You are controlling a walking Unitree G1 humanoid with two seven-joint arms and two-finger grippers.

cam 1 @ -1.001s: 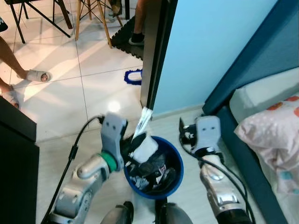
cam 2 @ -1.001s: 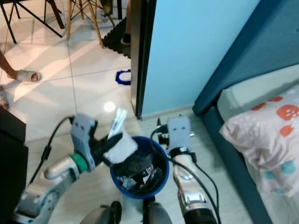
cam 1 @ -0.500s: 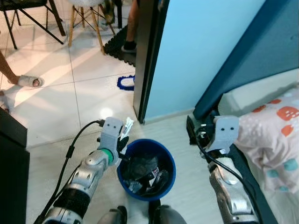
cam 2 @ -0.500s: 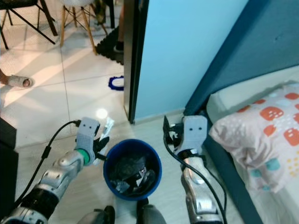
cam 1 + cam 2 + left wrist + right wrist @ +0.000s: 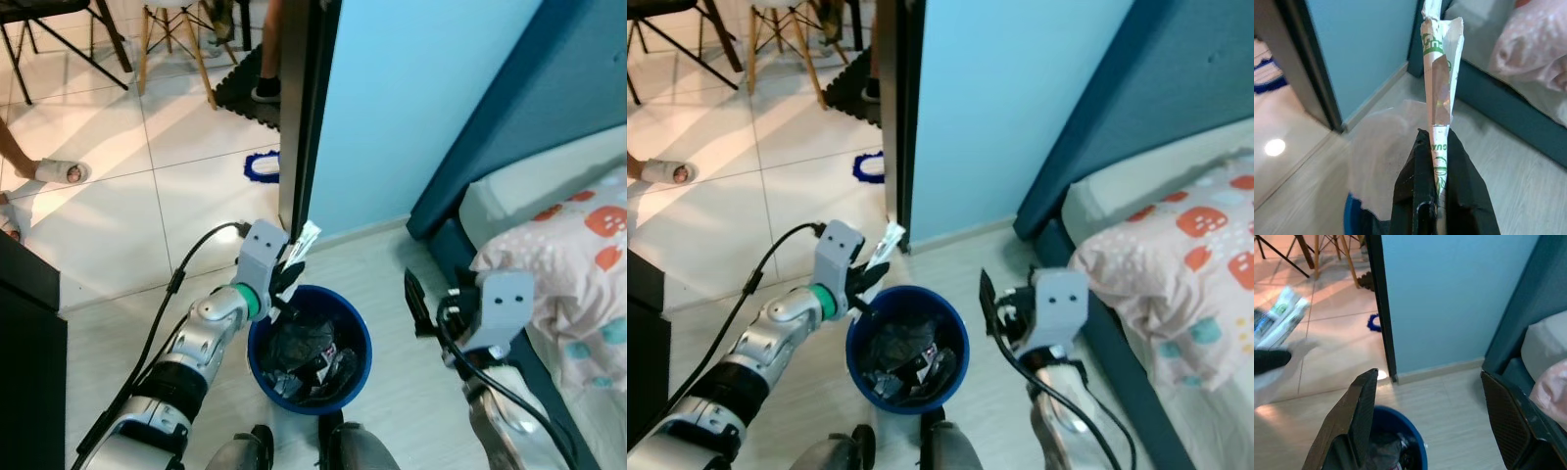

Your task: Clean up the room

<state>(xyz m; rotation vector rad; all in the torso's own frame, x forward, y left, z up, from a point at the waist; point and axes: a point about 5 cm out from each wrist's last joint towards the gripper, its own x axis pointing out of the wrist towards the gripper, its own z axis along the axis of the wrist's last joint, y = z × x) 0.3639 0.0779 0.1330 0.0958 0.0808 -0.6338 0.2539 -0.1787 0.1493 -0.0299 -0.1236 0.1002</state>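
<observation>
Blue bin (image 5: 358, 338) bottom centre, full of trash. Left gripper (image 5: 290, 275) at its left rim, fingers clamped on white green-printed wrapper (image 5: 1440, 93); print is legible in wrist view. Right gripper (image 5: 1440, 426) lower right, fingers wide apart, holding nothing. Bed (image 5: 549, 225) right, doorframe (image 5: 306, 117) beyond.

- Floor (image 5: 411, 372): pale boards by the bed, white tiles beyond the doorway.
- Blue bin (image 5: 358, 338) full of rubbish stands on the boards.
- Blue cloth (image 5: 260, 166) lies on the tiles.
</observation>
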